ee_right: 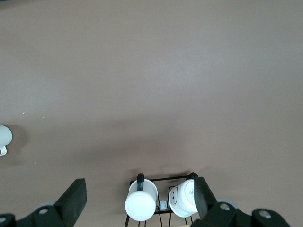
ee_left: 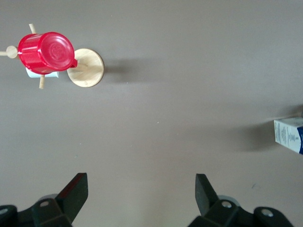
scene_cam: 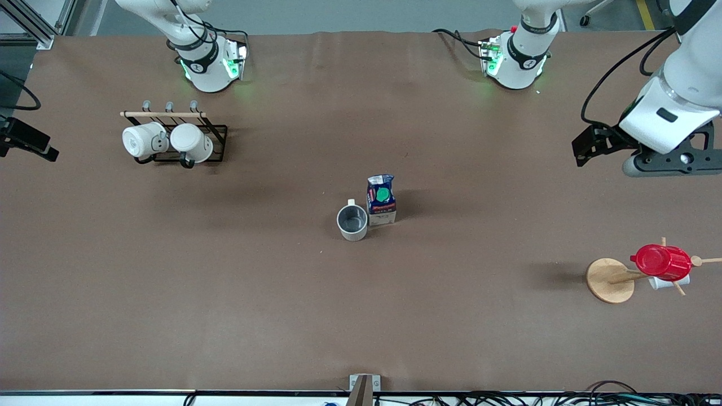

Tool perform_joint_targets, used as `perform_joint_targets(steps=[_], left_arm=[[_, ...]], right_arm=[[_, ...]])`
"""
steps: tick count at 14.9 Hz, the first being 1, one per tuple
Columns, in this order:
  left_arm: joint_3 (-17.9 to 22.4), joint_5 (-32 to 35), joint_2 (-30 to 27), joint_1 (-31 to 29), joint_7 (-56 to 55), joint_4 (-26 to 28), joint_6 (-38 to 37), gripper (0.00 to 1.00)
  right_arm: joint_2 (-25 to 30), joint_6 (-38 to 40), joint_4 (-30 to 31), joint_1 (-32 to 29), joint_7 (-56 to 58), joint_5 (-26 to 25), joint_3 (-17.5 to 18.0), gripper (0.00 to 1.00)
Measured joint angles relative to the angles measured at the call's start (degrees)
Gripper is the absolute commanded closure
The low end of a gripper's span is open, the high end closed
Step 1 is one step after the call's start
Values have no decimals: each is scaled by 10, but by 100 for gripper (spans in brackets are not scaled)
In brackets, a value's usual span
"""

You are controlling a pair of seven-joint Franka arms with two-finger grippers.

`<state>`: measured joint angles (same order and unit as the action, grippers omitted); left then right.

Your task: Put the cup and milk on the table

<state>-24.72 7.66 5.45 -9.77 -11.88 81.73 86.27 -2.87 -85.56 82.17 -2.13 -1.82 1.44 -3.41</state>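
Observation:
The cream-white cup stands upright on the brown table near its middle, grey inside showing. The blue and white milk carton with the green cap stands touching-close beside it, toward the left arm's end. My left gripper hangs open and empty high over the left arm's end of the table. In the left wrist view it is over bare table, with the milk at the edge. My right gripper hangs open and empty over the right arm's end. In the right wrist view it is above the mug rack.
A black wire rack with two white mugs stands toward the right arm's end. A wooden mug tree holding a bright red cup stands toward the left arm's end. A small bracket sits at the near edge.

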Motion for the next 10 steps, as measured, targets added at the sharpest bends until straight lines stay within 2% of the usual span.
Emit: perform_joint_targets(steps=[4,5,8,10], left_arm=[[12,-22,-28,-1,23,2,-15,0],[32,-32,-34,9,31,6,-16,0],[149,-54,-58,88,81,41,-18,0],[191,-69,-78,115,96,68,-18,0]], right_arm=[[0,1,0,0,0,0,0,0],[0,1,0,0,0,0,0,0],[0,1,0,0,0,0,0,0],[0,1,0,0,0,0,0,0]])
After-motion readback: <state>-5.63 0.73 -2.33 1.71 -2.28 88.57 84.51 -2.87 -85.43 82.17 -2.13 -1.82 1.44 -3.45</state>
